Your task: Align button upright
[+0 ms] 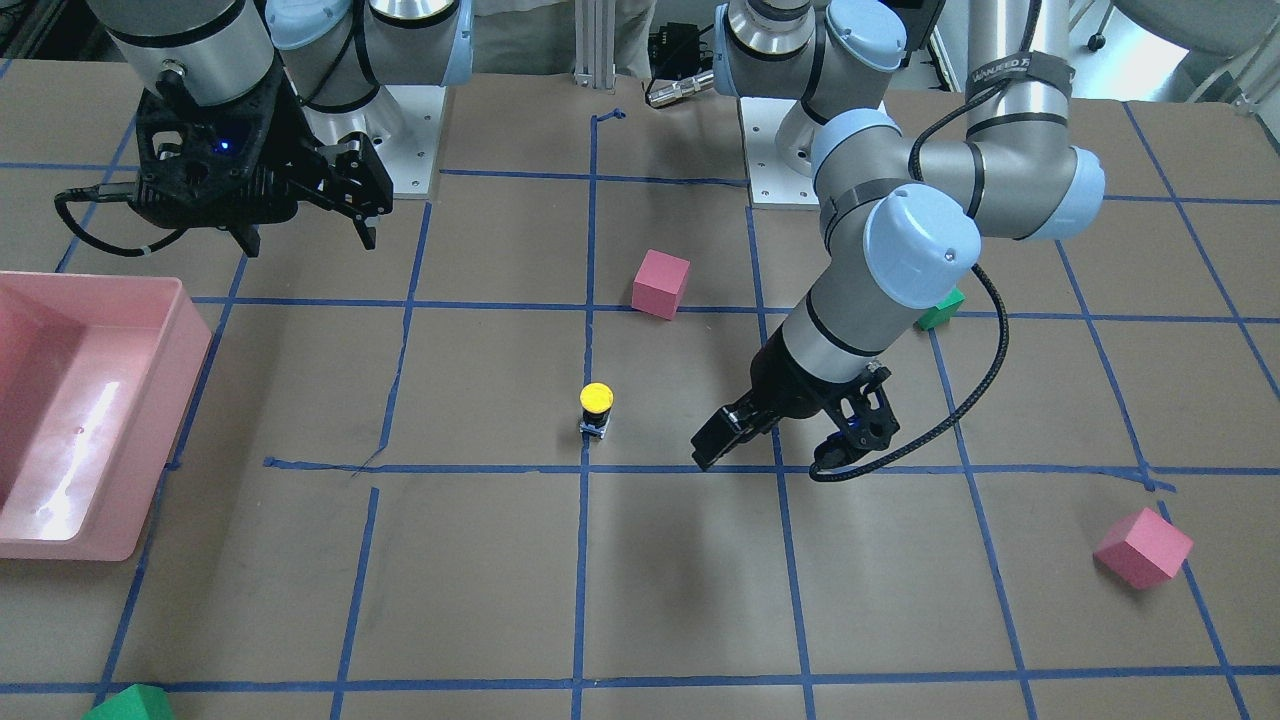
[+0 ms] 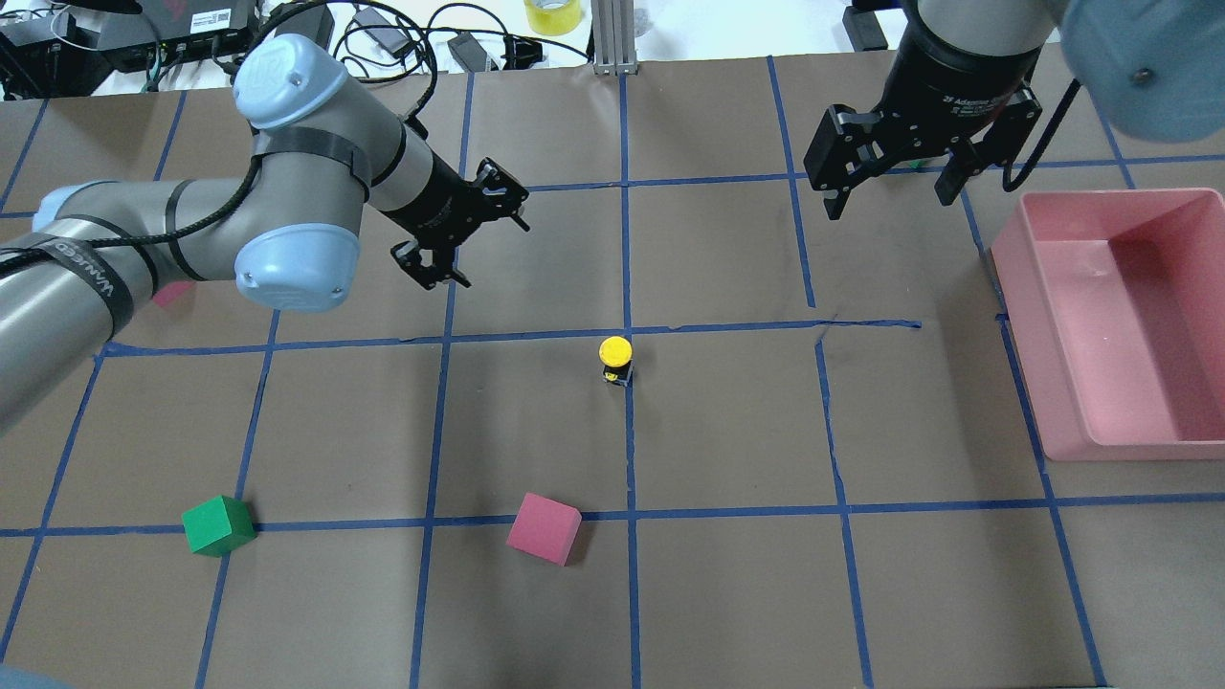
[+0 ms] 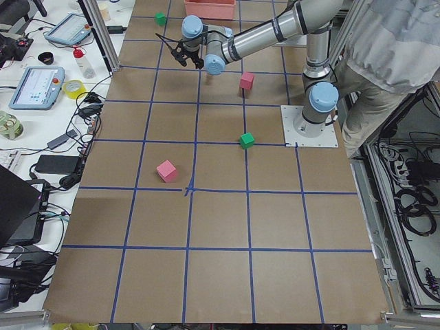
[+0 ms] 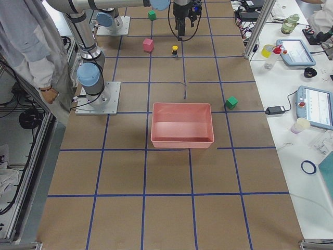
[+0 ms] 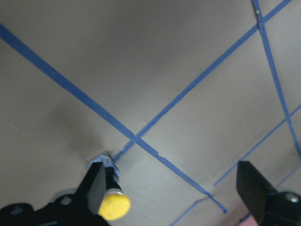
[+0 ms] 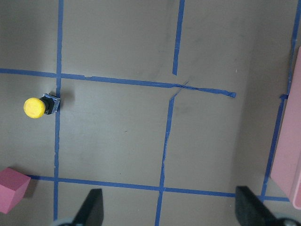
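Found button [image 2: 615, 359] upright mid-frame on tabletop [image 2: 727, 574], probably done; found left tool [image 2: 435, 276] and right tool [image 2: 890, 201] parted, empty.

A robotics lab: UR5e arm bases [image 3: 311, 127] bolted to a paper-covered table [image 4: 166, 224] gridded in blue tape [image 4: 166, 195], teach pendants [image 4: 315, 107] (two on the side bench), loose cables [image 3: 412, 199], aluminium framing [image 2: 612, 38].

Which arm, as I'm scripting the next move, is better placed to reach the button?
Left. The left gripper hovers open close beside the button, angled toward it; the right gripper hangs much farther off, up by the pink bin.
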Tool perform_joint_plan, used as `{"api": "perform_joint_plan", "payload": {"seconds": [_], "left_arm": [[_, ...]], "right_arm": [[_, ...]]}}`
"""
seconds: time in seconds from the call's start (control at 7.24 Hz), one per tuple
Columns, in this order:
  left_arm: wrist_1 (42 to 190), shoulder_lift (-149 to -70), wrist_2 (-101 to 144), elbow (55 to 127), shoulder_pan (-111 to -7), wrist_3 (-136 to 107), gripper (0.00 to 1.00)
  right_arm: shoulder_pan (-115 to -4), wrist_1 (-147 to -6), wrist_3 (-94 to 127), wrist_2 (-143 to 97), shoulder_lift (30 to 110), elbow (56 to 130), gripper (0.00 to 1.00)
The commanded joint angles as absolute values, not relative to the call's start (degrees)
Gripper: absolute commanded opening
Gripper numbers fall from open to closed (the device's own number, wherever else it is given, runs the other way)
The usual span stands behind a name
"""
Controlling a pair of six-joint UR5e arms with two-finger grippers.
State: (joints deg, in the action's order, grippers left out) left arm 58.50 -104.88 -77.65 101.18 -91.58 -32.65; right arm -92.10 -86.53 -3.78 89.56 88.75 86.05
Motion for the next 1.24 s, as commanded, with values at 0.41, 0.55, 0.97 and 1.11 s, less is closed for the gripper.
{"api": "perform_joint_plan", "payload": {"seconds": [0.41, 0.55, 0.97, 1.11], "left_arm": [[80.3, -93.8, -86.6, 88.2, -87.2, -5.9, 1.0], [82.3, -93.2, -86.7, 88.3, -85.0, -5.3, 1.0], [85.0, -91.2, -90.7, 88.9, -83.9, -5.3, 1.0], [85.9, -90.8, -92.2, 89.6, -84.0, -5.3, 1.0]], "right_arm": [[-92.0, -86.6, -3.8, 89.6, 88.8, 86.0, 1.0], [-92.1, -86.6, -3.8, 89.6, 88.7, 86.0, 1.0], [-92.0, -86.6, -3.8, 89.6, 88.8, 86.0, 1.0], [-92.1, -86.6, -3.8, 89.6, 88.8, 86.0, 1.0]]}}
